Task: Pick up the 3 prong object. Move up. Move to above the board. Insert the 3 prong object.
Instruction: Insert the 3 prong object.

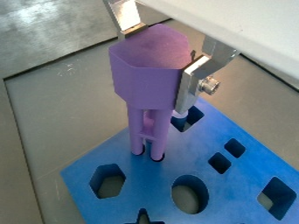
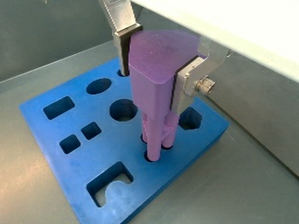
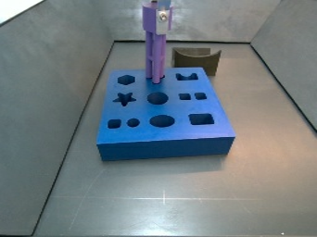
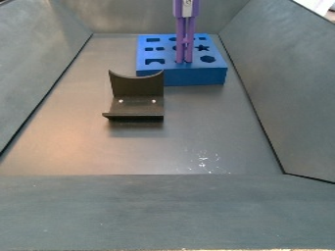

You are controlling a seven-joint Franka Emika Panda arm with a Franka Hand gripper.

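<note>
My gripper (image 1: 160,57) is shut on the blocky top of the purple 3 prong object (image 1: 149,74), also shown in a wrist view (image 2: 158,66). The piece hangs upright over the blue board (image 1: 146,177). Its long prongs (image 2: 156,140) reach down to the board's top, and their tips sit in small holes near one edge. In both side views the piece (image 3: 154,46) (image 4: 186,34) stands straight up from the board (image 3: 168,141) (image 4: 197,75), with the gripper (image 3: 155,11) at its top. The silver fingers (image 2: 187,80) press on opposite faces of the block.
A dark brown curved holder (image 3: 196,60) stands on the floor beside the board, apart from it; it also shows in a side view (image 4: 135,96). Grey sloping walls (image 3: 69,74) enclose the floor. The board's other holes (image 3: 162,120) are unfilled.
</note>
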